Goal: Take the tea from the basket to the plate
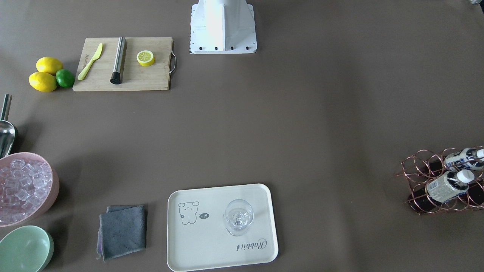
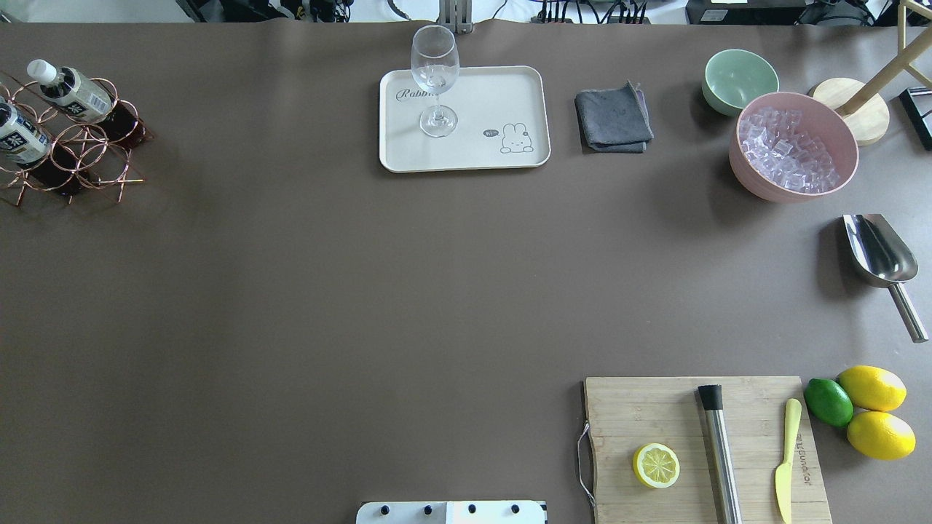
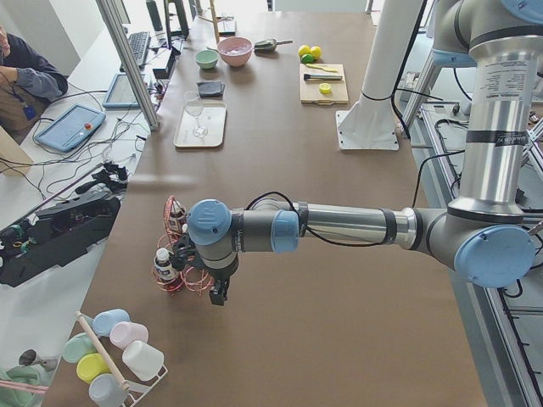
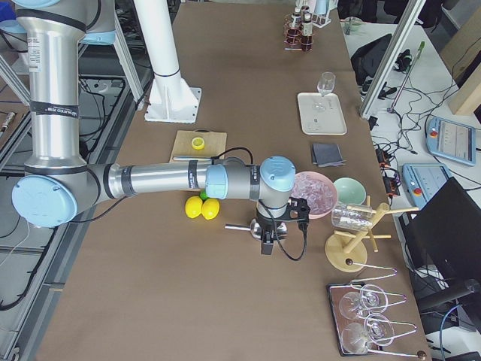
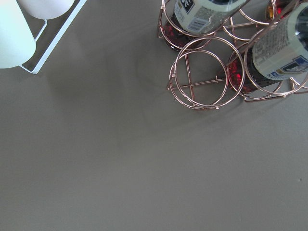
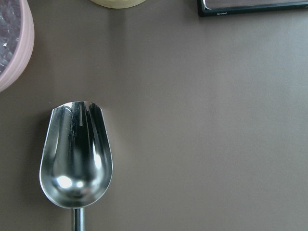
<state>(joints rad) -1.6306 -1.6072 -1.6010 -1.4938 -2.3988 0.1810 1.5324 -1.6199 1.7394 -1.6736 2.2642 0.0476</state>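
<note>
**A:** Start big. Why is the middle of the tabletop (image 2: 328, 291) left open?

**B:** It looks like a carrying lane. The goods sit at its ends and far edge. The left arm (image 3: 339, 225) reaches out over the end on the robot's left, where the basket is, so I judge it is the one meant to fetch. The right arm (image 4: 158, 179) hangs at the opposite end, over the scoop (image 6: 77, 163) beside the tub of ice (image 2: 750, 182), well away from the route.

**A:** And the plate (image 1: 211, 245)?

**B:** Flat at the far edge, well apart from the basket (image 5: 190, 84). A wine glass (image 1: 238, 217) stands upright on it. The bear side is bare, which seems the sensible landing spot.

**A:** Where is the tea (image 1: 448, 187)?

**B:** In the basket, not yet lifted. At least two bottles stand upright in the ring cells. Their white caps stick out, and that probably keeps the necks reachable. One nearer cell is empty.

**A:** The left tool (image 3: 219, 297)?

**B:** It hangs above the tabletop just beside the basket, not over a bottle. Its wrist view catches the rack only at the top corner. Apart or together, I cannot tell. The same goes for the right tool (image 4: 267, 247). Each shows in one side view only.
</note>
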